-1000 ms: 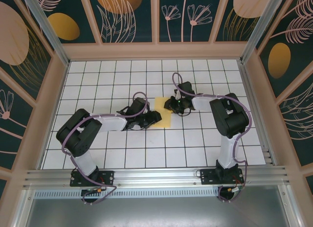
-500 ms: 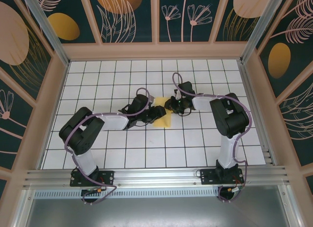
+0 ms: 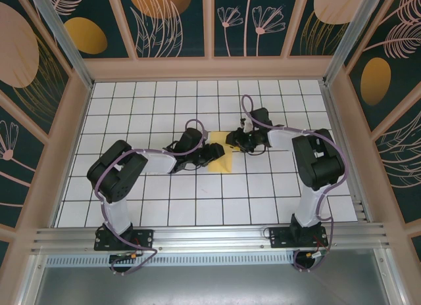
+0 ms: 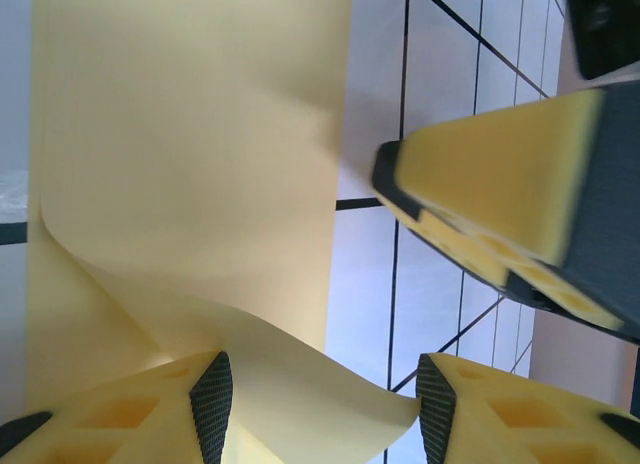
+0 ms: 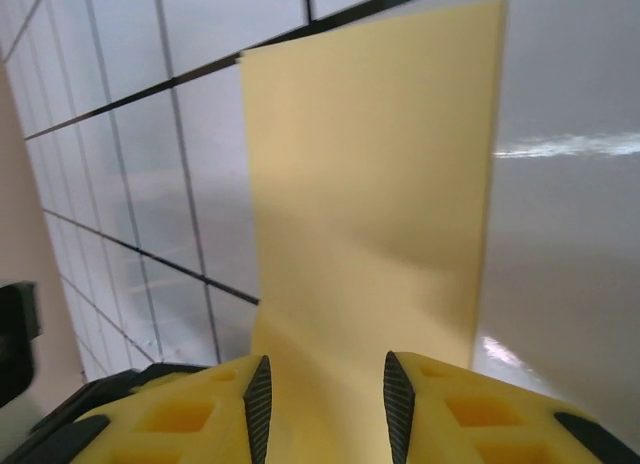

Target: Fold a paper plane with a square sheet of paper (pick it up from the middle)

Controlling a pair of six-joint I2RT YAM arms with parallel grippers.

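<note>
1. Two arms reach inward over the white gridded surface (image 3: 164, 206) in the overhead view, their claws nearly meeting at the middle of the frame.
2. The left arm (image 3: 117, 177) has its elbow bent at the lower left. Its forearm runs low to the right and ends in the left claw (image 3: 212, 152), over the left edge of the yellow paper (image 3: 225, 162).
3. The right arm (image 3: 320, 162) has its elbow at the right. Its forearm stretches left and slightly up the frame, and the right claw (image 3: 235, 139) sits at the paper's upper right corner.
4. The paper lies at the centre of the surface between the two claws, showing as a narrow upright strip in the overhead frame.
5. In the left wrist view, the left claw (image 4: 325, 389) has its jaws well apart. One fingertip (image 4: 212, 404) sits at the bottom left against the paper (image 4: 190, 134), and the other is at the bottom right. A curled, lifted flap of paper reaches into the gap between them and is not pinched.
6. One of the right claw's fingers (image 4: 490, 174) shows tilted at the right of that same frame, near the paper's edge and over bare tile.
7. In the right wrist view, the right claw (image 5: 322, 389) has its jaws parted by a narrow gap. The paper (image 5: 370, 164) runs from that gap up the frame along the surface (image 5: 570, 234), as a strip wider than the gap. Whether the tips press on it I cannot tell.
</note>
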